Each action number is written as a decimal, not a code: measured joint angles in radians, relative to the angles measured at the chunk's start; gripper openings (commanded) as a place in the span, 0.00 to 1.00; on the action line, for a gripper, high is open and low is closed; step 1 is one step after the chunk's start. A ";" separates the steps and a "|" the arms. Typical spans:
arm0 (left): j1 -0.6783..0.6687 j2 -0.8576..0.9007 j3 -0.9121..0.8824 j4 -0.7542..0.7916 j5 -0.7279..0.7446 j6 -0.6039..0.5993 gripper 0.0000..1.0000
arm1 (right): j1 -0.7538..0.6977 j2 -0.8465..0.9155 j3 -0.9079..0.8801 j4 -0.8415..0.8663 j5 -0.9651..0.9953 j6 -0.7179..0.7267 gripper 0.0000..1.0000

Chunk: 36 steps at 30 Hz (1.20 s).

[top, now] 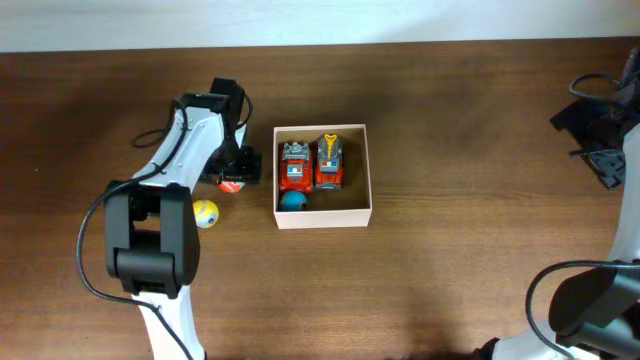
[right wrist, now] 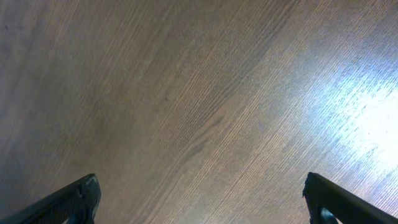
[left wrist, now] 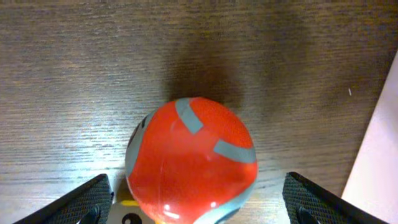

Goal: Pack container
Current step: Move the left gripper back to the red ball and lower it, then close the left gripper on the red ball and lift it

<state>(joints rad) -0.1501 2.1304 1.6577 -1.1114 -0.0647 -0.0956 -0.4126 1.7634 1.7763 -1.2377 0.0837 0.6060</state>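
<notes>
The container (top: 322,214) is a small square box with cream walls on the wooden table. Inside it lie two red toy trucks (top: 295,165) (top: 330,162) side by side and a blue ball (top: 292,201). A red ball with grey stripes (left wrist: 189,158) (top: 233,184) sits on the table just left of the box. My left gripper (left wrist: 199,208) (top: 238,172) is open with its fingers on either side of this ball, not touching it. A yellow ball (top: 206,213) lies a little further left. My right gripper (right wrist: 202,202) (top: 605,160) is open and empty at the far right.
The box's cream wall (left wrist: 379,155) shows at the right edge of the left wrist view. The left arm's black middle joint is next to the yellow ball. The right wrist view shows only bare wood.
</notes>
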 measured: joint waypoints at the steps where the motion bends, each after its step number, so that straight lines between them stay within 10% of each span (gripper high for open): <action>1: 0.000 0.000 -0.003 0.007 0.000 0.000 0.89 | 0.000 0.000 0.000 0.000 0.000 0.000 0.99; 9: 0.000 0.000 -0.034 0.065 0.000 0.000 0.89 | 0.000 0.000 0.000 0.000 0.000 0.000 0.99; 17: 0.000 0.001 -0.042 0.074 -0.004 -0.006 0.47 | 0.000 0.000 0.000 0.000 0.000 0.000 0.99; 36: 0.000 0.007 0.076 -0.110 -0.003 -0.011 0.43 | 0.000 0.000 0.000 0.000 0.000 0.000 0.99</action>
<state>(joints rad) -0.1497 2.1372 1.7340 -1.2217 -0.0677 -0.1070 -0.4126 1.7634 1.7763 -1.2381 0.0834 0.6064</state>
